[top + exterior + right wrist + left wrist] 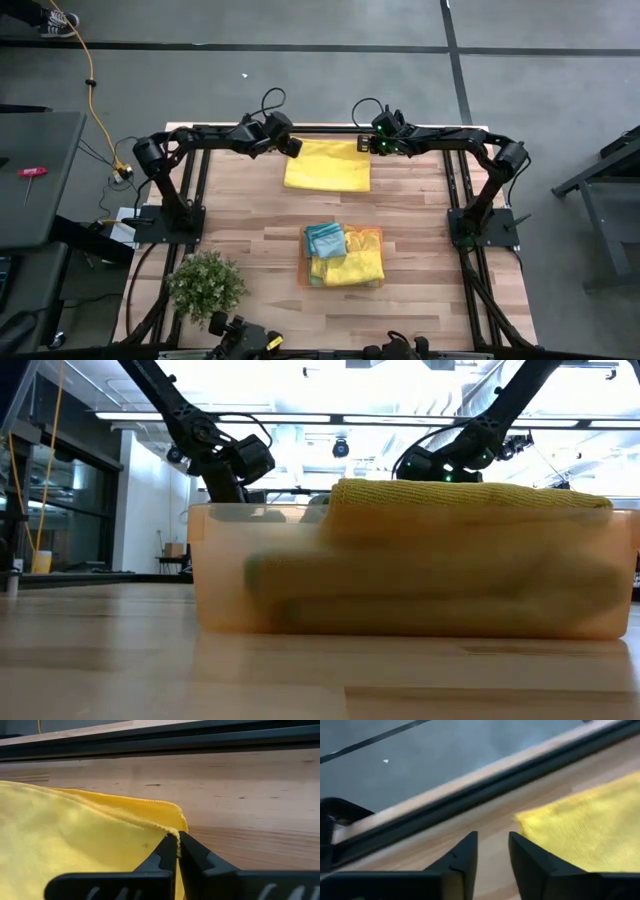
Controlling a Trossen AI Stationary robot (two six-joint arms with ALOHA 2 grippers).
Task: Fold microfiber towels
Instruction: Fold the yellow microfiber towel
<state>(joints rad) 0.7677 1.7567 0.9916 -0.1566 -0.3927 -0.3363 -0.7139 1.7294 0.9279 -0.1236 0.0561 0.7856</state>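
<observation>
**Entry: yellow towel at the far edge, one corner pinched**

- Yellow towel (327,166) — lies flat on the wooden surface (250,240) near its far edge, long axis running left to right between the two arms.
- Right hand (177,851) — closed on the towel's far right corner; the hem is nipped between the fingertips.
- Left hand (492,862) — fingers slightly parted, holding nothing. It hovers just off the towel's far left corner, which lies a little to the towel side of its fingers — judged the corner still to be taken.
- Orange bin (373,236) — mid-surface, well apart from the spread towel; holds stacked towels (340,255), yellow and teal.
- Potted plant (206,284) — near left corner, clear of the work.

Judgement: a fold toward the near edge needs both far corners held; only the right one is.
</observation>
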